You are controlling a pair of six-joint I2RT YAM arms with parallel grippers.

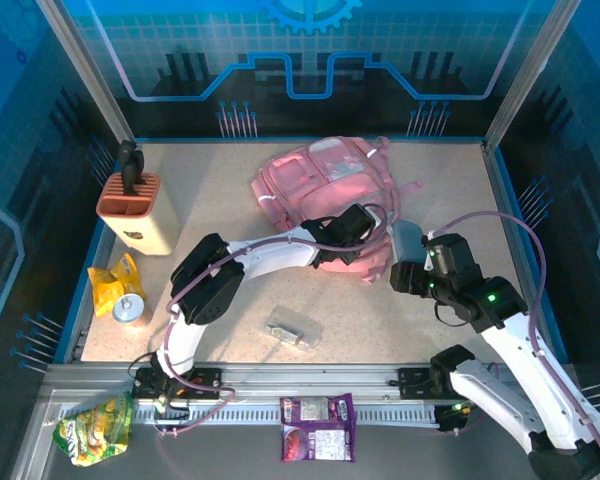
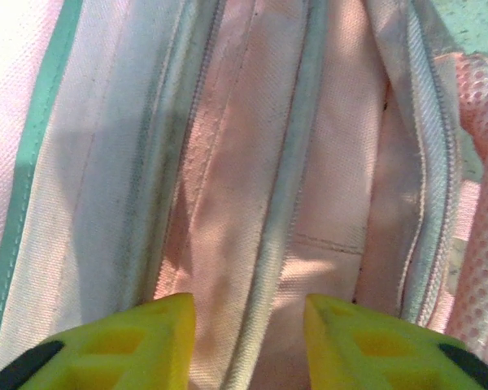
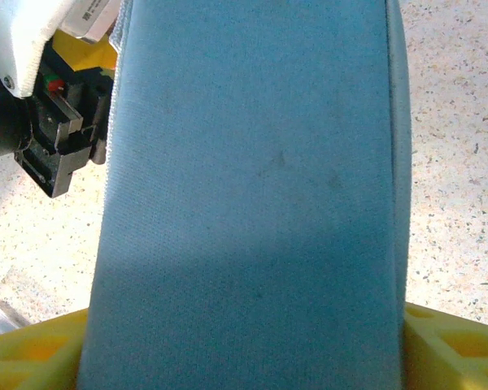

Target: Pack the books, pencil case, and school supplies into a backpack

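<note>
table (image 1: 220, 200): pale speckled top, blue-edged, with a grey metal strip (image 1: 310, 378) along the near edge.
far centre: backpack (image 1: 315, 180), pink, lying flat on the top.
far left: beige block with orange top (image 1: 135, 215), standing upright, well apart from the backpack.
left edge, nearer: yellow foil snack bag (image 1: 110, 280), crumpled; a small can (image 1: 130, 308) upright just beside it.
near centre: small clear, silvery item (image 1: 293, 330), lying alone on bare surface.
on the metal strip: green snack bag (image 1: 92, 428) at the left corner; purple snack packets (image 1: 317, 427) at the middle.
</note>
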